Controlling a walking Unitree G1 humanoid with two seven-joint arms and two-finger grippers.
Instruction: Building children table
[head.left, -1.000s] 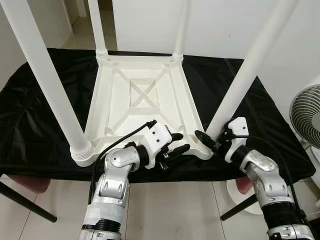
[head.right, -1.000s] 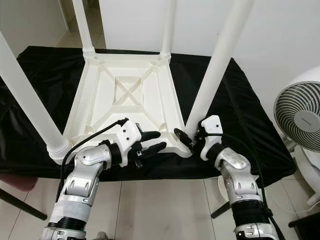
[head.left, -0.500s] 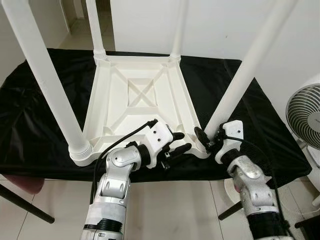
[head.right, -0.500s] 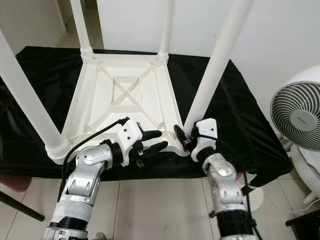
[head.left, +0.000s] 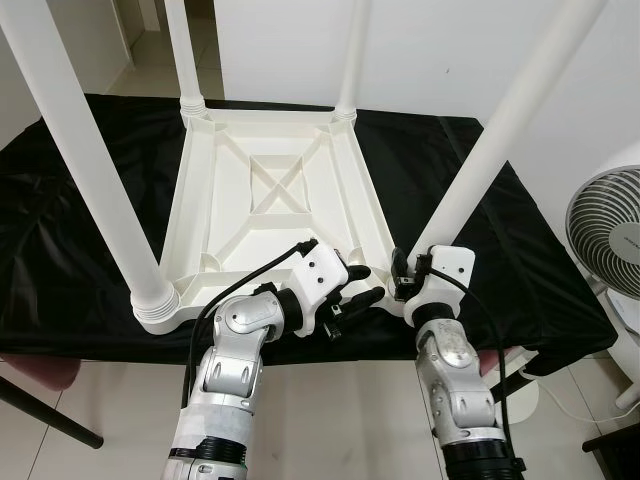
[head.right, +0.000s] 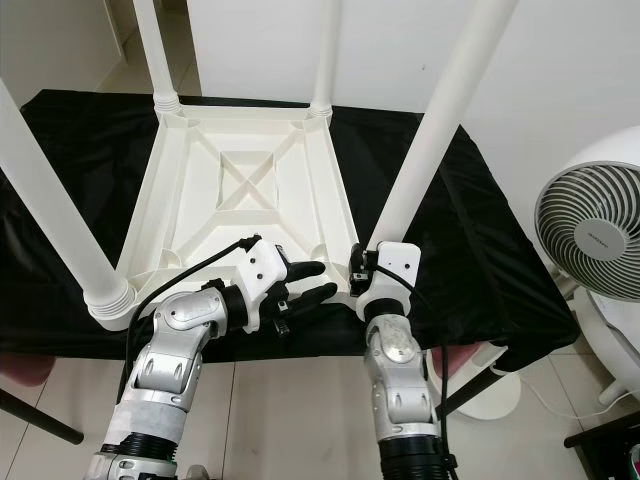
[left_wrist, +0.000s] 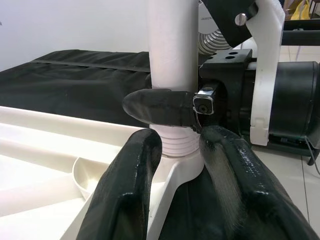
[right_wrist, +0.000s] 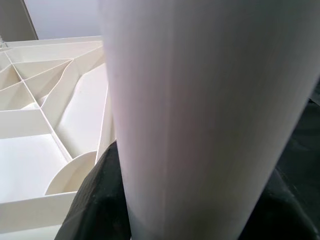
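the table (head.left: 270, 215) lies upside down so the right gripper (left_wrist: 165, 107) can clamp its near right leg (head.left: 480, 165) for fitting, while the left gripper (head.left: 358, 288), fingers spread, hovers beside it

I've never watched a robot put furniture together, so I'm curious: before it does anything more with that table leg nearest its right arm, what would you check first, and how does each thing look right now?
1. Tabletop lies upside down on the black cloth: ok.
2. All four white legs stand in their corner sockets: ok.
3. Right pincer is around the base of the near right leg, one finger across it just above the ribbed collar: ok.
4. Leg fully seated in its socket: cannot tell.
5. Left pincer open at the tabletop's near edge beside that corner, holding nothing: ok.
6. White fan stands apart from the table on the robot's right: ok.
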